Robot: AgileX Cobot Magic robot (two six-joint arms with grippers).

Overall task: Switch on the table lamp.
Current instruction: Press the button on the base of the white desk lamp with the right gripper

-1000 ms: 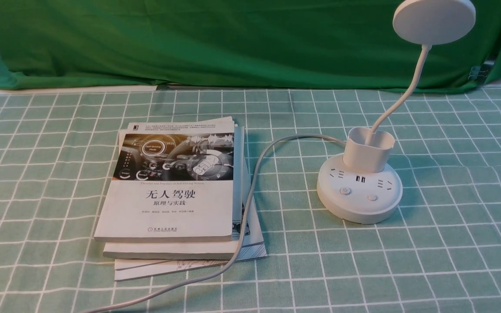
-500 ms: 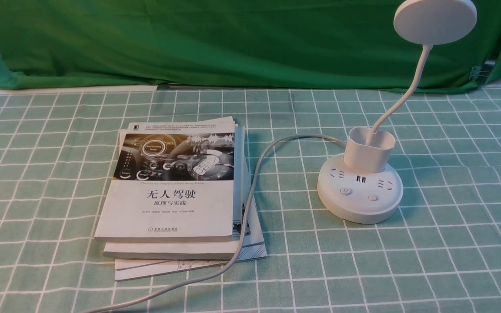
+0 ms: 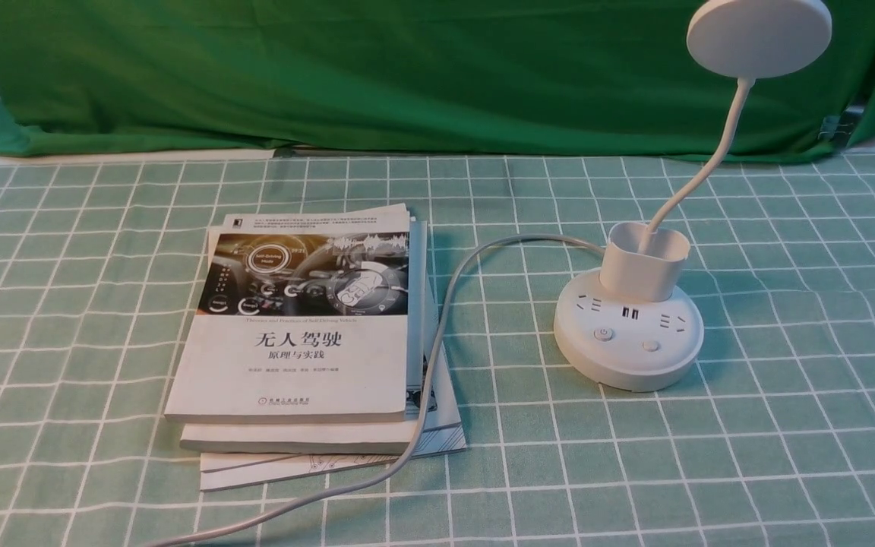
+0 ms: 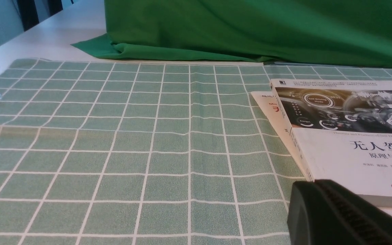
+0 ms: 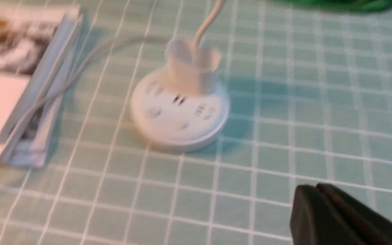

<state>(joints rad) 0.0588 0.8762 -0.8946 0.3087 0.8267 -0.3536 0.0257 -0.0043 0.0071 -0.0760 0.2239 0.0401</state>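
One table lamp (image 3: 644, 266) stood on the desk (image 3: 787, 425), on the robot's right side and near a stack of books (image 3: 301, 334) to its left. Its round base (image 3: 627, 361) faced the robot, so both buttons lay on the near part of the top face, reachable from above. The bendable neck (image 3: 711, 159) rose out of the cup-shaped holder and carried the disc head (image 3: 759, 36) high and rearward, clear of the approach path. The head showed no glow, so the switching step was judged not yet done.

The right fingers (image 5: 318, 207) were closed on nothing and well apart from the base, which appeared blurred in the right wrist view. Closed fingers probably served as a single blunt tip for pressing. The left fingers (image 4: 311, 207) showed no gap, held nothing, and were raised above the table, away from the books.

Count:
- lamps: one
- buttons: two, left button (image 3: 603, 333) and right button (image 3: 651, 346)
- USB ports: two
- power cable (image 3: 437, 334): one, draped over the books' right edge
- books: at least three
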